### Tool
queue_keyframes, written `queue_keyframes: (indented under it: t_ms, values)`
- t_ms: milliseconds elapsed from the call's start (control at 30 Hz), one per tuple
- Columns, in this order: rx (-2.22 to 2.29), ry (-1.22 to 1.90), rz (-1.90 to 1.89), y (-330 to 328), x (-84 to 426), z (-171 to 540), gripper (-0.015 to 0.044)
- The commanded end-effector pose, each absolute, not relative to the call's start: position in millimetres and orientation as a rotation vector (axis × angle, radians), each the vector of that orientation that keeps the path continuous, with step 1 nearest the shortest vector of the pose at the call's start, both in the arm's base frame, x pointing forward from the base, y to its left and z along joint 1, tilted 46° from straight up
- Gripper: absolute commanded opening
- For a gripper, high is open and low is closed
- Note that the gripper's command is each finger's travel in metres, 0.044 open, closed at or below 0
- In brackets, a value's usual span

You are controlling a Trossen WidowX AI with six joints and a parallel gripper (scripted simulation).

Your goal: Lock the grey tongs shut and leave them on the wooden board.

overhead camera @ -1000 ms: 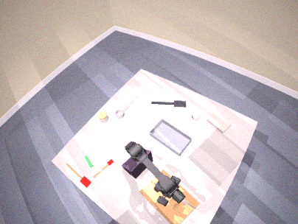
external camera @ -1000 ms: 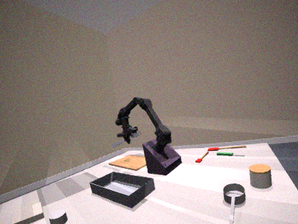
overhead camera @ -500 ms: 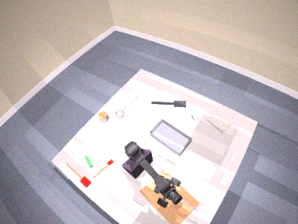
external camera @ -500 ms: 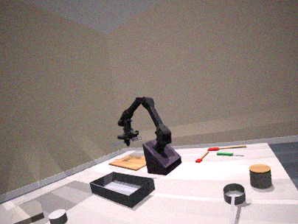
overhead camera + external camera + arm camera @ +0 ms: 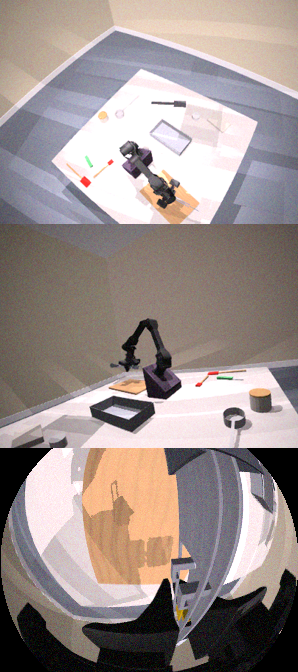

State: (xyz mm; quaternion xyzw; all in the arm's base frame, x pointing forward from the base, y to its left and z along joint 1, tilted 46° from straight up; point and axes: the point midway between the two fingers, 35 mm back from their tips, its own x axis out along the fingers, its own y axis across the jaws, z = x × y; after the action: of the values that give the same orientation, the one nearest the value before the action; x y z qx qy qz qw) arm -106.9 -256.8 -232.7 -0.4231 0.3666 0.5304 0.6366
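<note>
The gripper point(image 5: 168, 195) point(image 5: 129, 365) point(image 5: 177, 598) points down, high above the wooden board point(image 5: 174, 214) point(image 5: 118, 387) point(image 5: 150, 503). It is shut on the grey tongs point(image 5: 187, 205) point(image 5: 200, 523), whose long arms run up the right of the wrist view. In the top view they show as two thin lines close together, reaching past the board's right edge. They look near level in the exterior view. The lock inside the hinge shows as a small yellow piece. The roasting tin point(image 5: 170, 137) point(image 5: 109, 418) stands flat with nothing lying across it.
The arm's dark purple base point(image 5: 137, 166) point(image 5: 166, 391) stands beside board and tin. A black spatula point(image 5: 179, 104), an orange-lidded jar point(image 5: 103, 117) point(image 5: 260, 401) and a round pan point(image 5: 119, 114) point(image 5: 234, 423) lie farther off. Red-headed tools point(image 5: 85, 181) and a green-handled tool point(image 5: 88, 161) lie at the left.
</note>
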Motion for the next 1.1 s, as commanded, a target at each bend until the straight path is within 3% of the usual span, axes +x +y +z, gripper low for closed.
queue_keyframes:
  t_ms: [0,1067]
  values:
    - [-1.027,0.891,1.181,-260.5,-108.8,-232.6,-0.0150]
    - [-1.384,1.282,0.952,-248.2,-110.2,-210.6,-0.0150]
